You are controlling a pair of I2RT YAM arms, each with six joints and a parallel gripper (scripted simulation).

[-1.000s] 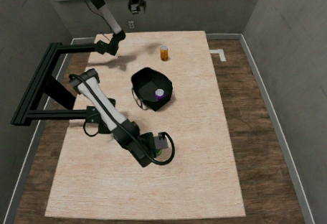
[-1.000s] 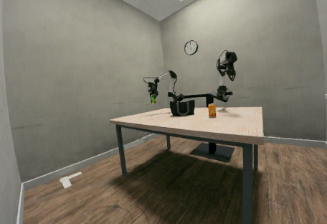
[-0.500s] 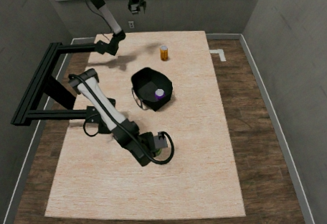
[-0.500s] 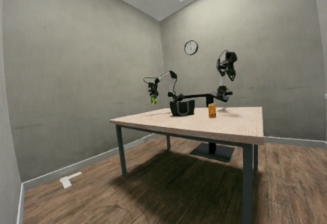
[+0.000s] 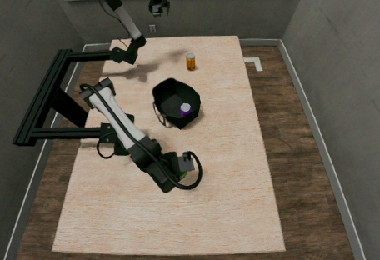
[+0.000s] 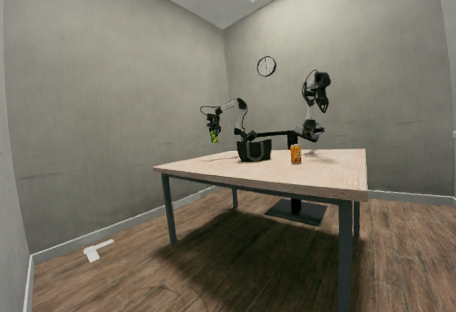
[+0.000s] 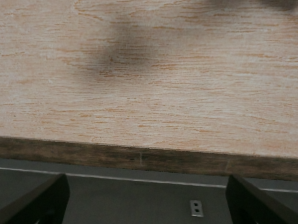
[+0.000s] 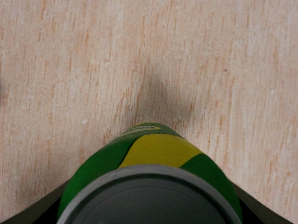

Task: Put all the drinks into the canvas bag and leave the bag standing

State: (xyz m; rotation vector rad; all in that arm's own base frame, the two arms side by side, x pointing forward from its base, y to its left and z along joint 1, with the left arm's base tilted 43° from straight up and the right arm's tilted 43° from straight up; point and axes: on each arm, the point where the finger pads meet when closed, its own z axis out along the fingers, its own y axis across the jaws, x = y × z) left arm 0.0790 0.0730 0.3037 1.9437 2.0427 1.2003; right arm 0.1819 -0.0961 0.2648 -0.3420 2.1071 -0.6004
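The black canvas bag [image 5: 170,100] [image 6: 245,152] stands mid-table, walls up and mouth open. A purple can [image 5: 185,109] with a pale top is inside it, near one wall. An orange can [image 5: 190,62] [image 6: 296,154] stands upright on the table, apart from the bag. My right gripper [image 8: 149,180] is shut on a green and yellow can [image 6: 214,137] [image 8: 160,150], held upright above the table to one side of the bag; the arm mostly hides it in the top view. My left gripper [image 5: 162,12] [image 7: 147,183] is open and empty, high near the table's outlet-side edge.
The bag's grey handle [image 5: 161,117] droops outside its wall on the arm-stand side. The black arm stand [image 5: 38,96] runs along one table edge. The wooden table [image 5: 225,208] has walls beyond two ends; a wall outlet [image 5: 152,28] [image 7: 196,208] shows past one edge.
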